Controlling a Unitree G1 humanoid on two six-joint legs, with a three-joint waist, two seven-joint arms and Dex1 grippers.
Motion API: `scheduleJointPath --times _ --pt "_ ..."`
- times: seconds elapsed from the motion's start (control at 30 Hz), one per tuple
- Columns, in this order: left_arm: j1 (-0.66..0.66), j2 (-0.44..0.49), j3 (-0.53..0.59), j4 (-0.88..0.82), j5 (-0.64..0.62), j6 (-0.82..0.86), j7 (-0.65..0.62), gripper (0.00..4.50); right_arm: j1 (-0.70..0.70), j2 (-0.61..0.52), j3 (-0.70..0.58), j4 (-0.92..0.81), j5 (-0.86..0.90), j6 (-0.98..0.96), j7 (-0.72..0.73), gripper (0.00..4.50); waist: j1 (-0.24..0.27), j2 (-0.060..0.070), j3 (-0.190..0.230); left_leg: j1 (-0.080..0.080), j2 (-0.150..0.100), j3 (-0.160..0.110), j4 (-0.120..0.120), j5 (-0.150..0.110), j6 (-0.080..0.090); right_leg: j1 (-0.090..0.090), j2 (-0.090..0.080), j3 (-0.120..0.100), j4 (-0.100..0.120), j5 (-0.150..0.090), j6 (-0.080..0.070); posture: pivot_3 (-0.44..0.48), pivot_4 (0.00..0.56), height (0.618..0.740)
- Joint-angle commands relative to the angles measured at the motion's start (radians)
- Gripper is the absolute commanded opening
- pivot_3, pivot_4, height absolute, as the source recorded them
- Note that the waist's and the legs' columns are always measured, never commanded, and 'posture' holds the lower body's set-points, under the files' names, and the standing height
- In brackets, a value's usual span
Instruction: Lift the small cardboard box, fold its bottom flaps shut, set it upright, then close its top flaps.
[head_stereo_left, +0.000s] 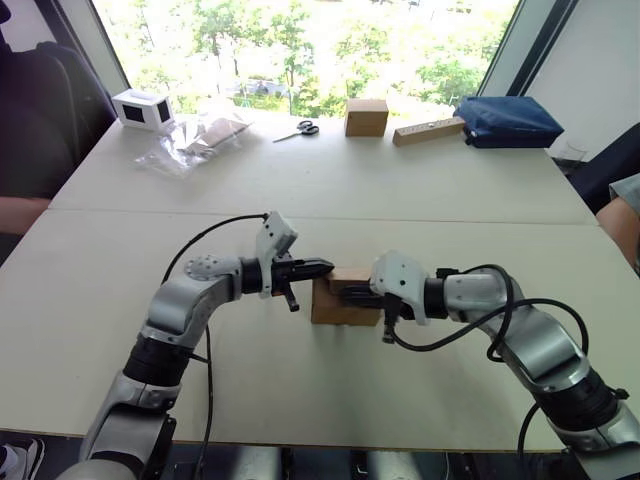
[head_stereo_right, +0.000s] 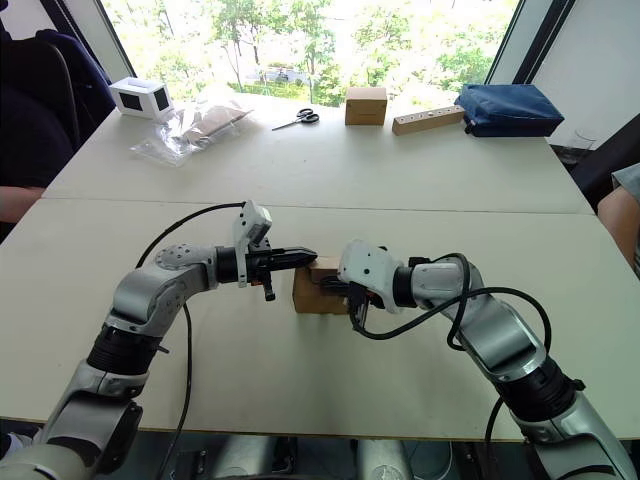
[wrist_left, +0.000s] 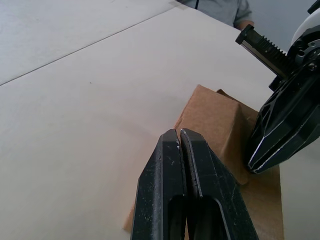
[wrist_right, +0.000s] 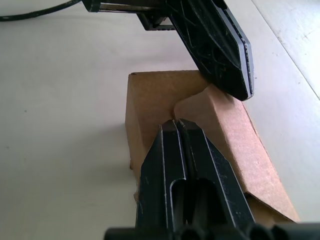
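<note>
Broadly, two pale matte bench (head_stereo_left: 300, 190) tops are joined by a seam running left to right, and the small cardboard box (head_stereo_left: 345, 297) stands on the near one, close to the middle. Both arms are bent at the elbow and reach inward toward the box from each side, roughly level with its top. The left hand (head_stereo_left: 322, 267) comes from the left with its two black fingers pressed together, the tips over the left top edge of the box. The right hand (wrist_right: 176, 123) comes from the right, its fingers also together, lying over the top of the box.

The box is plain brown cardboard, smooth and unprinted. In the right wrist view the top flaps (wrist_right: 220, 120) lie folded down, one with a rounded, tabbed edge over the other; the head views do not show this detail. The left wrist view shows a sloping flap (wrist_left: 215, 117) and the other hand's ribbed black finger beside it.

At the far edge stand a cube-like brown box (head_stereo_left: 366, 117), a blue bag (head_stereo_left: 508, 121), a wooden block (head_stereo_left: 428, 131), scissors (head_stereo_left: 299, 130), a clear plastic bag (head_stereo_left: 195, 143) and a white box (head_stereo_left: 142, 109).
</note>
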Motion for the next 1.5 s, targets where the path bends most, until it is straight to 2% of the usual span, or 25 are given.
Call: scheduleJointPath --times 0.03,0.5,0.77,0.9,1.03,1.13,1.5 --pt "0.008 -0.006 -0.005 -0.033 -0.007 -0.006 0.001 0.07 -0.018 -0.004 0.005 0.013 -0.035 -0.011 -0.012 0.00 0.000 0.000 0.000 0.000 0.000 0.000 0.000 0.000 0.000 0.000 0.000 0.000 0.000 0.000 0.000 0.000 0.150 0.740" --pt "0.026 0.006 -0.028 -0.049 0.010 -0.029 -0.014 0.07 -0.031 0.008 0.016 0.040 -0.073 -0.020 -0.014 0.00 0.000 0.000 0.000 0.000 0.000 0.000 0.000 0.000 0.000 0.000 0.000 0.000 0.000 0.000 0.000 0.000 0.150 0.740" --pt "0.028 0.050 -0.095 -0.022 0.110 -0.141 -0.043 0.07 0.000 0.014 -0.096 -0.045 0.073 0.071 0.006 0.00 0.001 0.000 0.000 0.000 0.000 0.000 0.000 0.000 0.000 0.000 0.000 0.000 0.000 0.000 -0.001 0.000 0.150 0.740" --pt "0.027 0.054 -0.087 -0.025 0.115 -0.155 -0.040 0.07 0.011 0.034 -0.184 -0.038 0.139 0.109 -0.024 0.00 0.001 0.000 0.000 0.000 0.000 0.000 0.000 0.000 0.000 0.000 -0.001 0.000 -0.001 0.000 -0.001 0.000 0.150 0.740" --pt "-0.015 -0.014 0.054 -0.057 -0.056 -0.023 0.009 0.07 -0.001 0.051 -0.219 -0.012 0.162 0.106 -0.051 0.00 0.000 0.000 0.000 0.000 0.000 0.000 0.000 0.000 0.000 0.000 -0.001 0.000 -0.001 0.000 -0.001 0.000 0.150 0.740" --pt "-0.032 -0.021 0.082 -0.073 -0.084 0.009 0.023 0.07 -0.002 0.049 -0.210 -0.003 0.156 0.094 -0.054 0.00 -0.001 0.000 0.000 0.000 0.000 0.000 0.000 0.000 0.000 0.000 -0.001 0.000 -0.001 0.000 0.000 0.000 0.150 0.740" --pt "0.005 0.038 -0.064 -0.099 0.050 -0.086 -0.001 0.07 0.016 0.024 -0.150 0.008 0.118 0.064 -0.041 0.00 0.000 0.000 0.000 0.000 0.000 0.000 0.000 0.000 0.000 0.000 0.000 0.000 -0.001 0.000 -0.001 0.000 0.150 0.740"
